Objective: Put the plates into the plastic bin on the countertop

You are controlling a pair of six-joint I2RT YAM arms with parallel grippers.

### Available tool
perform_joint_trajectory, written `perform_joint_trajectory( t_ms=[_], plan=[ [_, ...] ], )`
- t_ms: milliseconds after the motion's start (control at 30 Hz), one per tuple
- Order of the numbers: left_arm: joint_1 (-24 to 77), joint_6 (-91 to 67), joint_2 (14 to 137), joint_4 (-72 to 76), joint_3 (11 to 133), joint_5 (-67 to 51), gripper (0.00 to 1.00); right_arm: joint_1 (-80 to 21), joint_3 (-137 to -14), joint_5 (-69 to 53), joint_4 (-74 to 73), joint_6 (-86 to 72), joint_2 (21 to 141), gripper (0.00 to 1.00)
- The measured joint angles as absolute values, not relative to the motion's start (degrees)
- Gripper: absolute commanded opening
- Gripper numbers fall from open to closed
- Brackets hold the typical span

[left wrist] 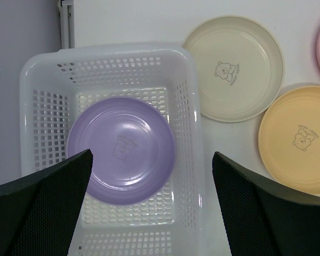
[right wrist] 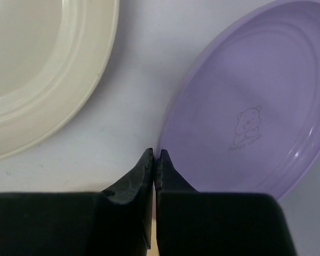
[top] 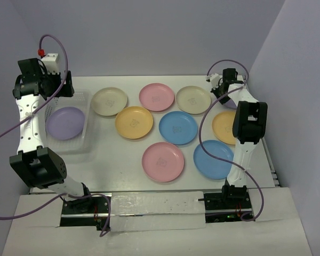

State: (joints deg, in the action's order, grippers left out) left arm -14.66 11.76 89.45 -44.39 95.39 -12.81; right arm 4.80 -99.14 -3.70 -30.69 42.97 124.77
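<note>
The plastic bin (top: 87, 118) stands at the left of the countertop (top: 112, 160), with one purple plate (top: 65, 122) flat inside it. My left gripper (top: 42, 85) hangs above the bin, open and empty; in the left wrist view it (left wrist: 152, 156) spans that purple plate (left wrist: 121, 149) and the bin's right wall (left wrist: 189, 106). My right gripper (top: 224, 93) is at the far right. In the right wrist view it (right wrist: 154, 154) is shut on the rim of a second purple plate (right wrist: 245, 117), which looks tilted. In the top view that plate is mostly hidden under the arm.
Several plates lie flat on the countertop: cream (top: 109, 101), pink (top: 156, 97), cream (top: 193, 100), yellow-orange (top: 134, 122), blue (top: 178, 127), yellow-orange (top: 223, 127), pink (top: 163, 161), blue (top: 213, 159). A cream plate (right wrist: 37, 69) lies just left of the right gripper. Walls stand behind and at the right.
</note>
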Motion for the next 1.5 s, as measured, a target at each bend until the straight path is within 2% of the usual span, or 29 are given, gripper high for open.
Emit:
perform_joint_trajectory(
  t_ms=[200, 367, 633, 800, 1000, 1133, 1200, 1300, 1500],
  plan=[
    [-14.7, 8.5, 89.2, -44.3, 96.2, -16.2, 0.99, 4.5, -97.8, -2.3, -29.0, 42.7, 117.2, 0.0],
    [-14.6, 4.3, 86.0, -41.6, 96.1, -19.7, 0.99, 0.0, -90.6, 0.2, -25.2, 45.8, 101.5, 0.0],
    [-12.9, 3.9, 81.1, -40.3, 98.7, -26.2, 0.99, -26.5, -72.2, 4.2, -18.8, 52.2, 81.7, 0.0],
    [-8.0, 5.8, 81.2, -42.9, 99.6, -27.9, 0.99, -43.0, -63.0, 8.6, -19.0, 55.2, 78.7, 0.0],
    [2.4, 6.7, 81.9, -45.2, 98.4, -28.7, 0.96, -57.0, -55.9, 15.1, -18.2, 58.7, 75.8, 0.0],
    [10.7, 7.1, 83.5, -46.0, 96.1, -26.8, 0.86, -63.9, -54.8, 16.7, -18.5, 59.8, 75.4, 0.0],
    [14.0, 7.8, 84.6, -46.5, 94.6, -25.0, 0.73, -66.0, -54.8, 17.0, -18.9, 59.7, 75.4, 0.0],
    [17.8, 8.9, 85.9, -47.2, 92.0, -22.4, 0.64, -67.9, -55.5, 17.2, -20.1, 59.2, 75.4, 0.0],
    [20.2, 10.1, 86.9, -48.3, 89.7, -20.4, 0.55, -69.4, -58.2, 17.5, -22.7, 57.8, 75.6, 0.0]
  ],
)
